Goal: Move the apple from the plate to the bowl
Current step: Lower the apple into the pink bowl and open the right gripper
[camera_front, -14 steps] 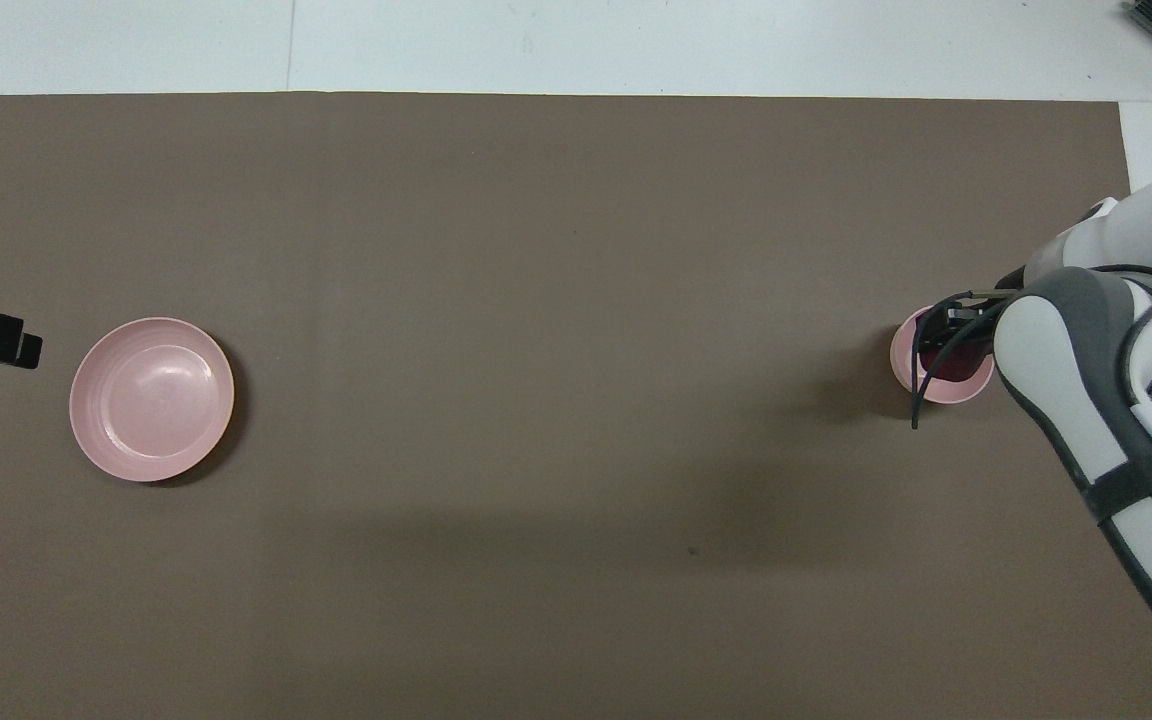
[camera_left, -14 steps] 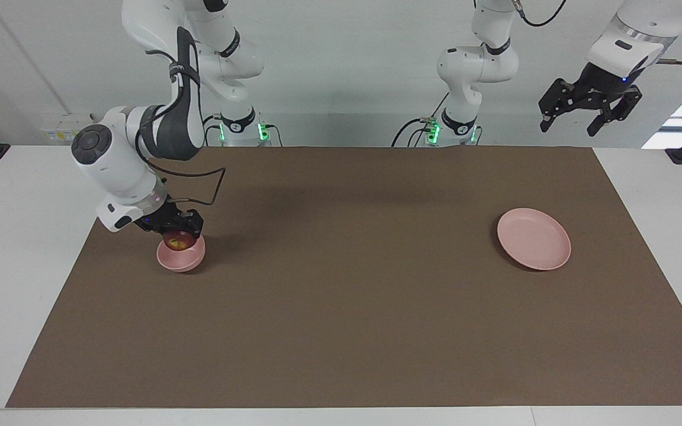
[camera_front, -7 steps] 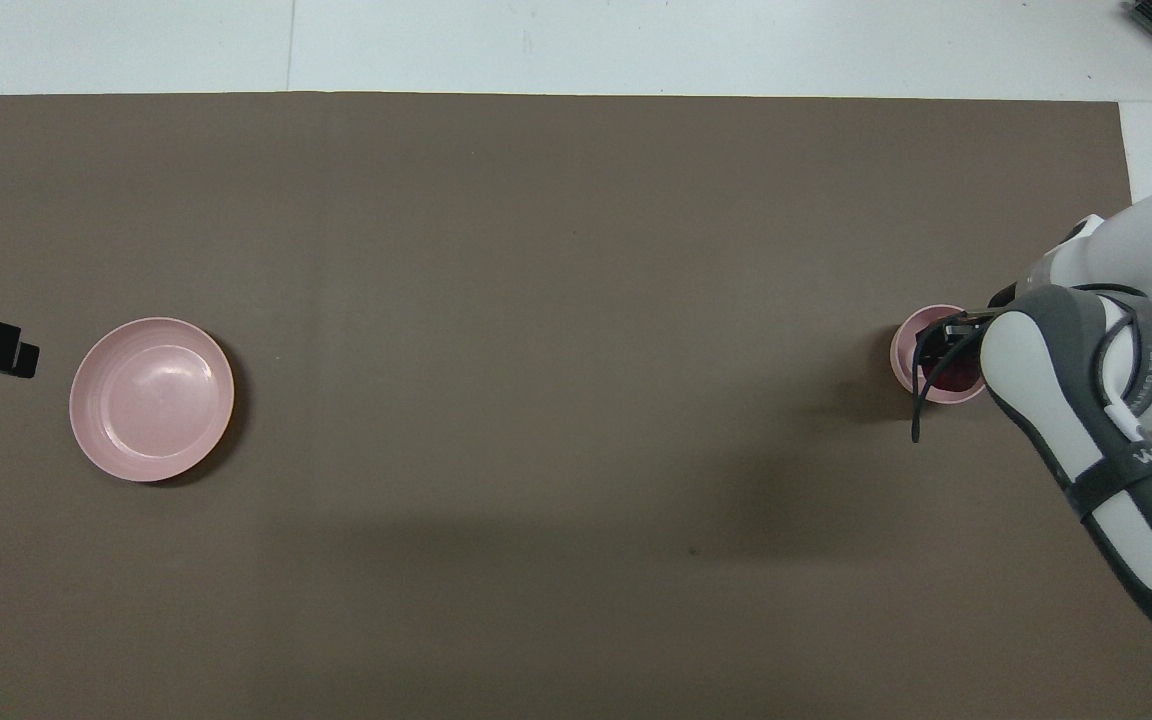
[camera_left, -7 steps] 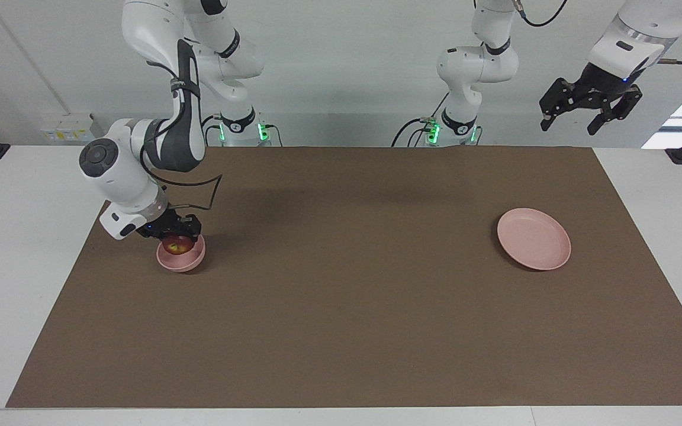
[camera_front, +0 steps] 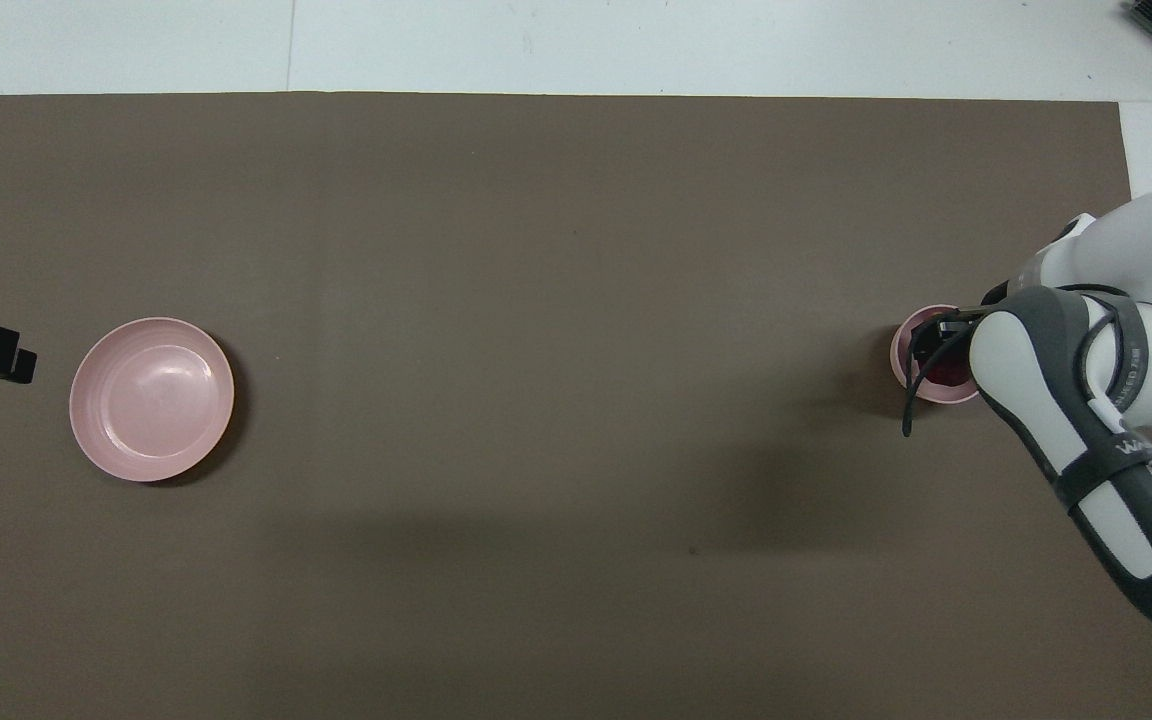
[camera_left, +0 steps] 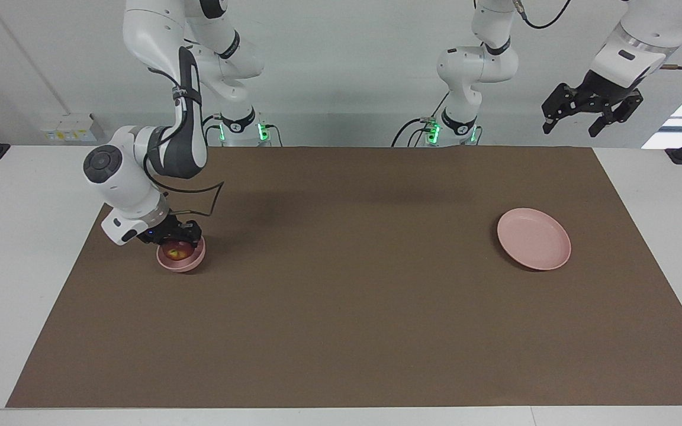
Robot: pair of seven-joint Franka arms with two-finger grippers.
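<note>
The right gripper (camera_left: 176, 241) is clamped on the apple (camera_left: 175, 252) inside the bowl (camera_left: 182, 261) near the mat's (camera_left: 341, 331) end; overhead, its arm hides most of this. The left gripper (camera_left: 591, 112), fingers apart, waits aloft; the plate (camera_left: 534, 239) sits bare.

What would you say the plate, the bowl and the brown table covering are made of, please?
Plate: probably plastic or melamine; even pale pink with a soft sheen and faint highlights in the overhead view. Glazed ceramic cannot be excluded.
Bowl: same pink and finish, likely the same material.
Brown covering: matte with no glare, lying flat with straight edges; looks like paper, card or a thin mat.
</note>
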